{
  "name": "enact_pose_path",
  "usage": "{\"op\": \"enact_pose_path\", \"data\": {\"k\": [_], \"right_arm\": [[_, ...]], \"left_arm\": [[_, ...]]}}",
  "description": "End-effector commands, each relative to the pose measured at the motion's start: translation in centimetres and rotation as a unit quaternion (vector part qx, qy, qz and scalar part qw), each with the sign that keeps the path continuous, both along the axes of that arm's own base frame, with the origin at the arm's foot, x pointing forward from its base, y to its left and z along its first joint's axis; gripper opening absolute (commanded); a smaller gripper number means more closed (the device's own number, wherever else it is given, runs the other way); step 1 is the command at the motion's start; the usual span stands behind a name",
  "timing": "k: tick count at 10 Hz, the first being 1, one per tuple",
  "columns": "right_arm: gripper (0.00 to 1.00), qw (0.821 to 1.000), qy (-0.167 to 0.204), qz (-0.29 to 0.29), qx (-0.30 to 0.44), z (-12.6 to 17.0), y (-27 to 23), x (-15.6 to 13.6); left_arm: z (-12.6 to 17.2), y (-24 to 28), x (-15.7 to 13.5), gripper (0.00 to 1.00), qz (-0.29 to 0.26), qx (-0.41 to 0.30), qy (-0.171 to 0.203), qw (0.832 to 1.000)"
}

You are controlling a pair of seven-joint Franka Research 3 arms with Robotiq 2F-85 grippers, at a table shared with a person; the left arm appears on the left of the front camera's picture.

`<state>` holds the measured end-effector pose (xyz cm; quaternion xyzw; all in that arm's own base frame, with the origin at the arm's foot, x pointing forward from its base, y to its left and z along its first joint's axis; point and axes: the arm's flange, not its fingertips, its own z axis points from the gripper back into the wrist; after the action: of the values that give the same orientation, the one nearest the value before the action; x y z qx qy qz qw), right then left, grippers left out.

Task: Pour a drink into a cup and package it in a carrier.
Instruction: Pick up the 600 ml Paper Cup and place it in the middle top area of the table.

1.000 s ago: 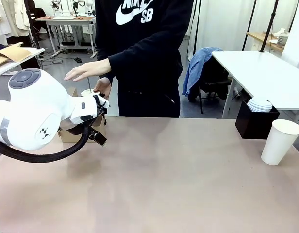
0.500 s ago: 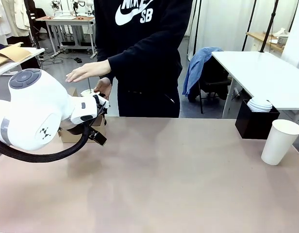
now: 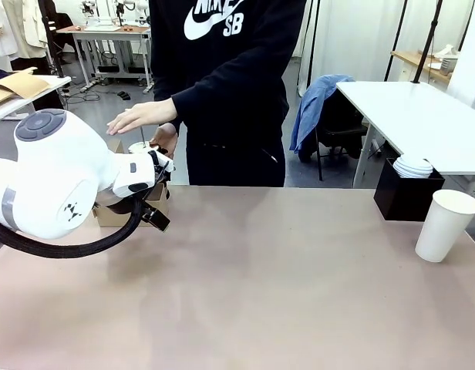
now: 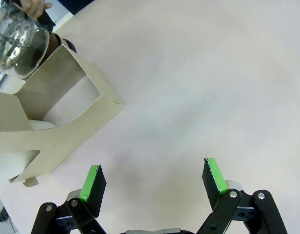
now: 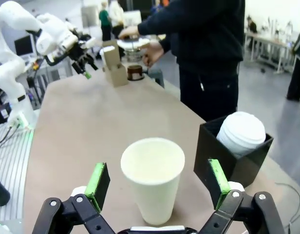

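Now my left gripper [image 4: 153,176] and right gripper [image 5: 157,176] are standing wide apart, both empty.
My right one is facing the paper cup [image 5: 155,200]; squeezing too hard could crush or tip it.

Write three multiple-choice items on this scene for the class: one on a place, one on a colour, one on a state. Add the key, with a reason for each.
1. Where does the tall white cup stand?
A) on the floor
B) on the table, beside the black box
C) on a chair

2. What colour are the right gripper's pads?
A) red
B) green
C) blue

3. How do the left gripper's jaws stand?
A) open, holding nothing
B) shut on a spoon
C) shut on a bottle

Key:
1 B, the cup stands next to the box at the table's right end.
2 B, both pads show bright green in the right wrist view.
3 A, bare table lies between the spread fingers.
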<state>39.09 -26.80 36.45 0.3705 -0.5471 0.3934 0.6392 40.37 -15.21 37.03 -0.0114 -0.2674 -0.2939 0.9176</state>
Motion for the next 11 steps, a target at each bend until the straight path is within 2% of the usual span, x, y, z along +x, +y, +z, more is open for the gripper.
{"op": "enact_pose_path", "data": {"k": [1, 2, 3, 4, 6, 11], "right_arm": [[1.00, 0.997, -0.051, 0.019, 0.054, -4.3, -2.2, 0.1], [1.00, 0.996, -0.067, 0.011, 0.061, -6.3, -3.2, -0.5], [1.00, 0.997, -0.062, 0.018, 0.044, -8.0, -2.9, -1.1], [1.00, 0.998, -0.046, 0.009, 0.052, -8.8, -1.6, -0.3], [1.00, 0.997, -0.052, -0.002, 0.052, -10.4, 0.0, 0.5], [1.00, 0.997, -0.038, -0.013, 0.062, -12.0, 3.4, 1.6]], "left_arm": [[0.0, 0.0, 0.0, 1.00, 0.000, -0.001, 0.000, 1.000], [0.0, 0.0, 0.0, 1.00, 0.000, -0.001, 0.000, 1.000], [0.0, 0.0, 0.0, 1.00, 0.000, -0.001, 0.000, 1.000], [0.0, 0.0, 0.0, 1.00, 0.000, -0.001, 0.000, 1.000], [0.0, 0.0, 0.0, 1.00, 0.000, -0.001, 0.000, 1.000], [0.0, 0.0, 0.0, 1.00, 0.000, -0.001, 0.000, 1.000]]}}
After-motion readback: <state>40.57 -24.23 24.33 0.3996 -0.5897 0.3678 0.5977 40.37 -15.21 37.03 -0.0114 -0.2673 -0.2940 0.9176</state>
